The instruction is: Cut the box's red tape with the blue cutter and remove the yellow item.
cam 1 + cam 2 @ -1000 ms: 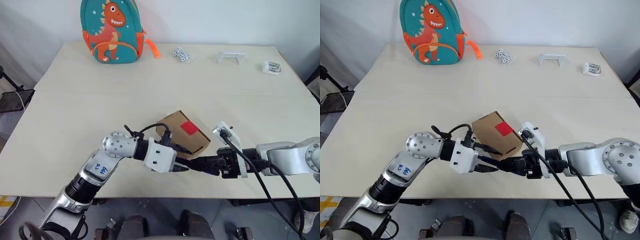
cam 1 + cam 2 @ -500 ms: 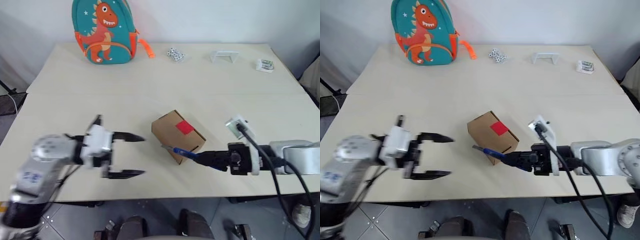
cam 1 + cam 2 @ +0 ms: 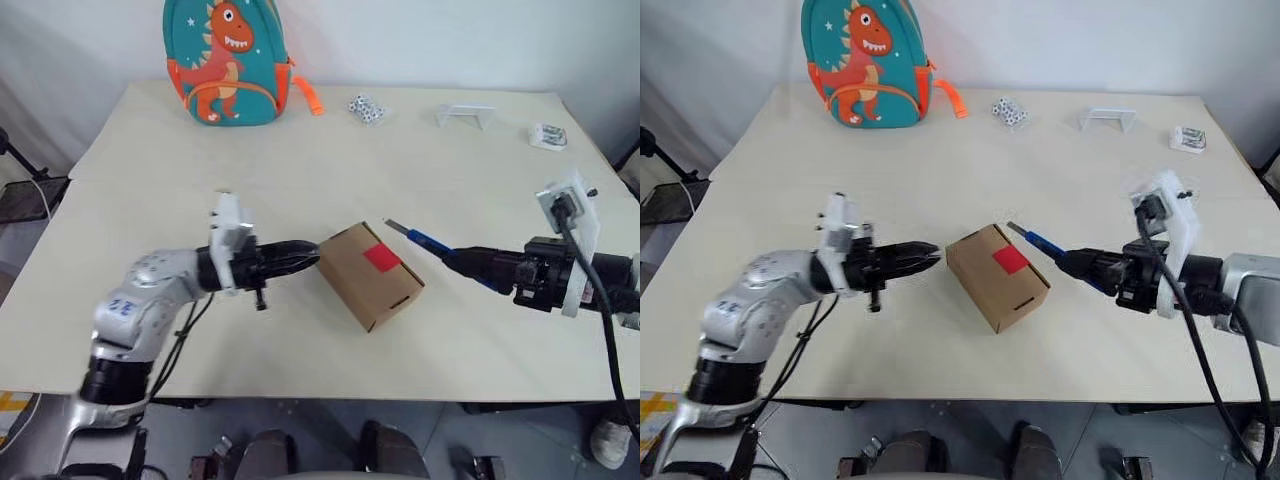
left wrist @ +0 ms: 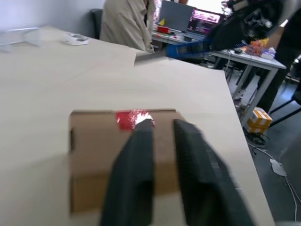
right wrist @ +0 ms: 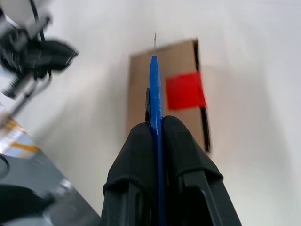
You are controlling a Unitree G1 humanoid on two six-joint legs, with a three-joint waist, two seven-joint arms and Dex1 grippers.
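- The box [image 3: 371, 276] lay on the table [image 3: 300, 160] near the front edge, a little right of the middle, turned at an angle, with the red tape [image 3: 380, 258] uncut on its top face.
- The yellow item could not be seen; I judged it was inside the closed box.
- The blue cutter [image 3: 428, 240] hung in the air at about 2 o'clock from the box, its tip toward the tape but apart from it.
- The right gripper [image 3: 482, 265] was clamped tight on the cutter's handle.
- The left gripper [image 3: 308, 254], at 9 o'clock of the box, had its fingers nearly closed with nothing between them, the tips just beside the box's corner.
- Risk: nothing gripped the box, so the blade's push could slide or turn it, and the cut would miss the tape.
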